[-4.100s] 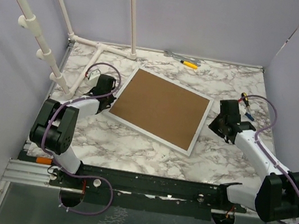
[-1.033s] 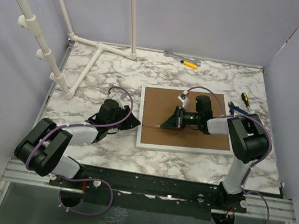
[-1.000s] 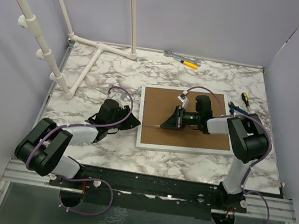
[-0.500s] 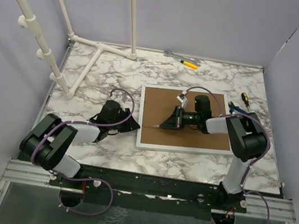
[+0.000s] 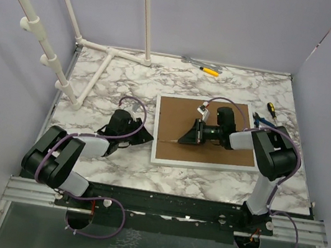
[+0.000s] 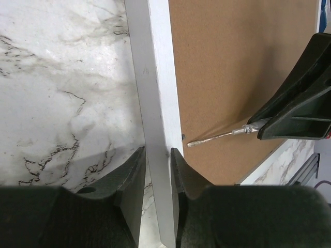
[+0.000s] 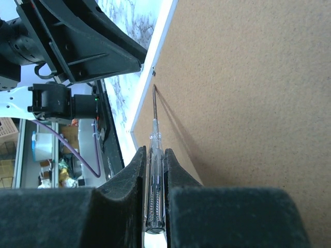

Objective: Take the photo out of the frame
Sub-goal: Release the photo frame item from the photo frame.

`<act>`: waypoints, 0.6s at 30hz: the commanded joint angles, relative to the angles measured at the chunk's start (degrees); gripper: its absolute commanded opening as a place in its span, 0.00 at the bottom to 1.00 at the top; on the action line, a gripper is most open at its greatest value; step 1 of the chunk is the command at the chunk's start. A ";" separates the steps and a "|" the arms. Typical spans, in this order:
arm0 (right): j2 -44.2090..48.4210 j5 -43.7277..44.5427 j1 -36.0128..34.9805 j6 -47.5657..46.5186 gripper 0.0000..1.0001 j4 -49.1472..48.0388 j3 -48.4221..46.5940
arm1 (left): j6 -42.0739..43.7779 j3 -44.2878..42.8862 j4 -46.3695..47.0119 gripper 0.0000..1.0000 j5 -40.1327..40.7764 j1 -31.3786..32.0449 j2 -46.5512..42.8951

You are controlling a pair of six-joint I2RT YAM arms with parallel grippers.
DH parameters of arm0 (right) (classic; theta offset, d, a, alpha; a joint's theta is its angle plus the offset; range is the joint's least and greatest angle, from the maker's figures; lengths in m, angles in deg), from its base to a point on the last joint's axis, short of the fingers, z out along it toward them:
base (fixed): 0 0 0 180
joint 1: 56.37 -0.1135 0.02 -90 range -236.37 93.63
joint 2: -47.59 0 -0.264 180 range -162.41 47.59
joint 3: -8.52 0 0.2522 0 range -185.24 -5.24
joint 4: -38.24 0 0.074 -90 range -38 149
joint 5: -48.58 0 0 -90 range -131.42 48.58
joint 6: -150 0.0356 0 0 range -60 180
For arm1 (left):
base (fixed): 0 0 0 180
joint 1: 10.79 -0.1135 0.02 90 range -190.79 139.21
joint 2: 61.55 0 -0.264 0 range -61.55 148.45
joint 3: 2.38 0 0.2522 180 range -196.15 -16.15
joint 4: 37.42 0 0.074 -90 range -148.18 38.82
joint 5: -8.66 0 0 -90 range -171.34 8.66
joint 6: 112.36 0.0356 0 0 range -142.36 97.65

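Observation:
The frame (image 5: 204, 165) lies face down, its brown backing board (image 5: 177, 110) up. The photo is hidden under the board. My left gripper (image 5: 147, 137) lies low at the frame's left side, part open over the white rim (image 6: 155, 103), which runs between its jaws (image 6: 158, 160). My right gripper (image 5: 185, 137) reaches over the board from the right, shut on a clear-handled screwdriver (image 7: 154, 150). The screwdriver's thin shaft (image 6: 222, 135) points at the board's left edge, its tip beside a small metal tab (image 7: 154, 73).
A white pipe stand (image 5: 105, 64) rises at the back left. Several hand tools (image 5: 203, 67) lie along the back wall. A yellow-handled screwdriver (image 5: 270, 109) and a blue tool (image 5: 257, 118) lie just right of the frame. Purple walls close in the marble table (image 5: 115, 160).
Since the oldest frame the frame has turned square and shifted right, and the right arm has come over it with the screwdriver. In the last second the left jaws narrowed on the rim.

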 commanded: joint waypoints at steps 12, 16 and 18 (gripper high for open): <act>-2.74 1.04 0.41 2.87 0.01 -3.10 -0.69 | -0.72 -0.64 6.10 0.29 -6.65 -0.26 2.31; -3.45 0.57 0.41 3.75 0.01 -5.17 -0.16 | -1.07 -0.71 6.92 0.29 -7.29 -0.25 3.48; -3.64 0.54 0.41 4.21 0.01 -5.96 0.07 | -1.10 -0.66 7.19 0.28 -7.31 -0.24 3.71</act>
